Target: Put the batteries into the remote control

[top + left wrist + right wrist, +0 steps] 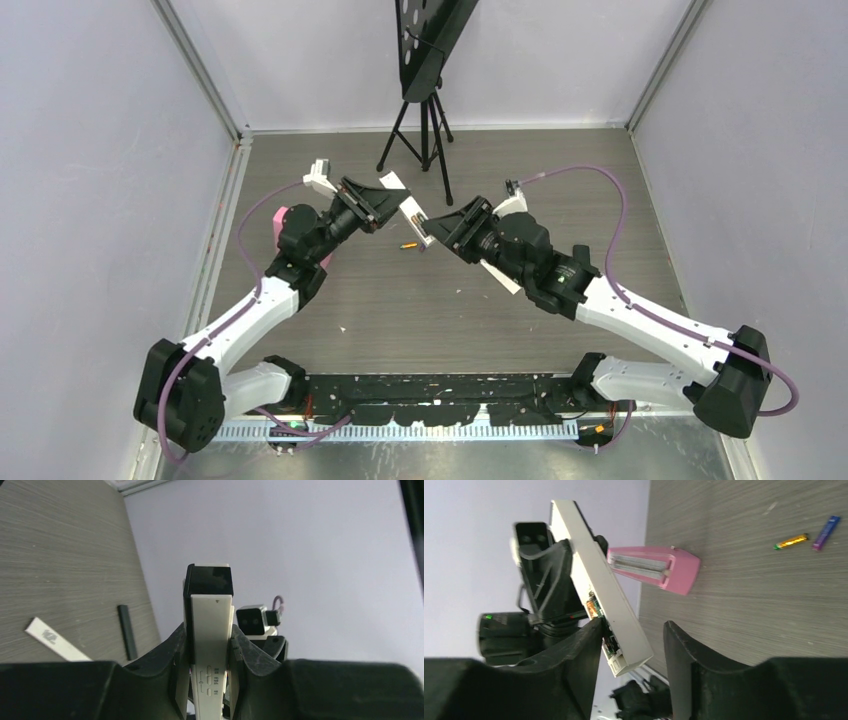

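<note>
My left gripper [378, 205] [209, 631] is shut on a white remote [212, 615] [415, 225] with a black end and holds it above the table. My right gripper [438, 228] [634, 645] is open. The remote's open end [624, 640] sits between its jaws, against the left finger [584, 650]. A small orange-brown piece [593, 608] shows in the open compartment; I cannot tell what it is. An orange-yellow battery [791, 541] [408, 244] and a purple battery [825, 531] [422, 247] lie side by side on the table below the grippers. No dark battery is identifiable.
A pink remote-like case [654, 569] [290, 222] lies on the table behind the left arm. A white strip [55, 640] and a slim dark bar [127, 631] lie on the table. A black tripod [425, 130] stands at the back. Walls close three sides.
</note>
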Robot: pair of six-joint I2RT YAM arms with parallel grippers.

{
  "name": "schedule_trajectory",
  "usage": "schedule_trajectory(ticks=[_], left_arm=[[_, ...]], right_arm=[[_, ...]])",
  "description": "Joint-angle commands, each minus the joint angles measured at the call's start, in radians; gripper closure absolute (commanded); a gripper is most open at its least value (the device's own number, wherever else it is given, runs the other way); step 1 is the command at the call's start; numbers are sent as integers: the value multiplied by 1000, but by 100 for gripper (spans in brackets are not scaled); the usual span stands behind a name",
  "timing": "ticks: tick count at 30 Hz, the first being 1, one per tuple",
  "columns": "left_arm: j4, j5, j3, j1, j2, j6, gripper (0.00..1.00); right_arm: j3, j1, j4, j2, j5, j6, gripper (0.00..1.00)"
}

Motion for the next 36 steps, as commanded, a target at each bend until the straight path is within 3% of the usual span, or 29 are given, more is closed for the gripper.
schedule_trajectory(ticks=[1, 5, 7, 14, 22, 26, 31, 33, 36], left_arm=[[-6, 131, 67, -21, -66, 210, 100], [-75, 151, 60, -21, -67, 311, 100], [-95, 165, 61, -21, -59, 342, 100], [-160, 163, 62, -21, -37, 374, 100], [-261, 146, 96, -21, -19, 394, 100], [-314, 128, 104, -21, -18, 398, 100], [-375, 113, 108, -21, -20, 411, 100], [-383, 110, 98, -21, -22, 413, 87], [-392, 92, 74, -21, -32, 426, 50]], right_arm=[[-60, 0, -94, -52, 1, -135, 43], [-76, -1, -42, -130, -56, -232, 25], [-76, -2, -21, -146, -108, -287, 21], [45, 0, -161, -53, -263, -671, 23], [217, 26, -258, 145, -253, -931, 27], [266, 40, -282, 202, -222, -991, 40], [291, 42, -303, 225, -204, -1033, 85], [283, 40, -306, 220, -213, -1057, 95], [275, 41, -337, 218, -220, -1093, 100]])
